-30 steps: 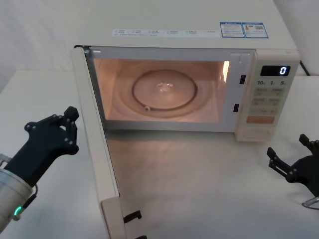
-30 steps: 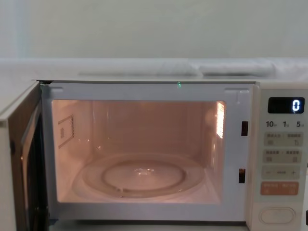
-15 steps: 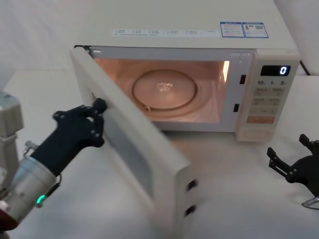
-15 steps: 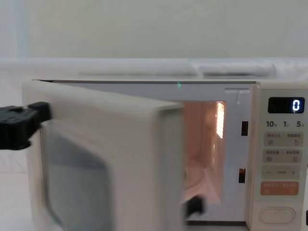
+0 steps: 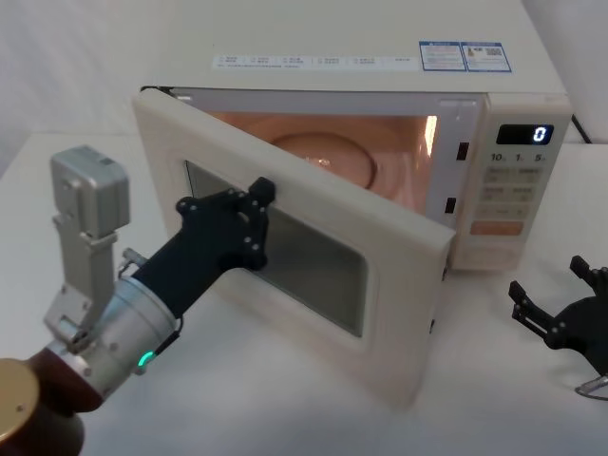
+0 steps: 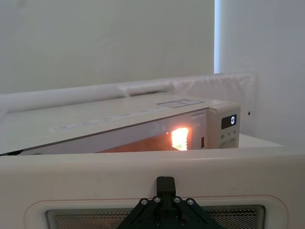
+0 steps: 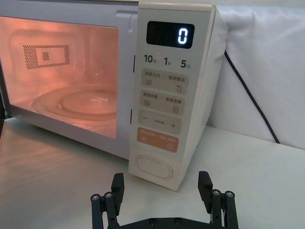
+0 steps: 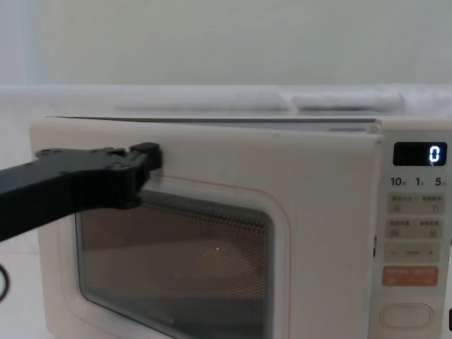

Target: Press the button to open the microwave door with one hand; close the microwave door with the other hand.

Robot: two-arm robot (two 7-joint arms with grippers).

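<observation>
- Head view: left gripper (image 5: 261, 193) is pressing its tip against the door (image 5: 399, 228), at the window's upper edge; whether its fingers are together I cannot tell.
- Door is standing ajar, hinged on the left, its free edge angling out toward the robot, long axis running sideways.
- Right gripper (image 7: 162, 191) is resting spread apart on the table, facing the button (image 7: 153, 168) low on the panel.

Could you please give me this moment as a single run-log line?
phase: closing | left gripper: pushing microwave door | door: partly open, cavity lit | right gripper: open, idle near button | display: 0
</observation>
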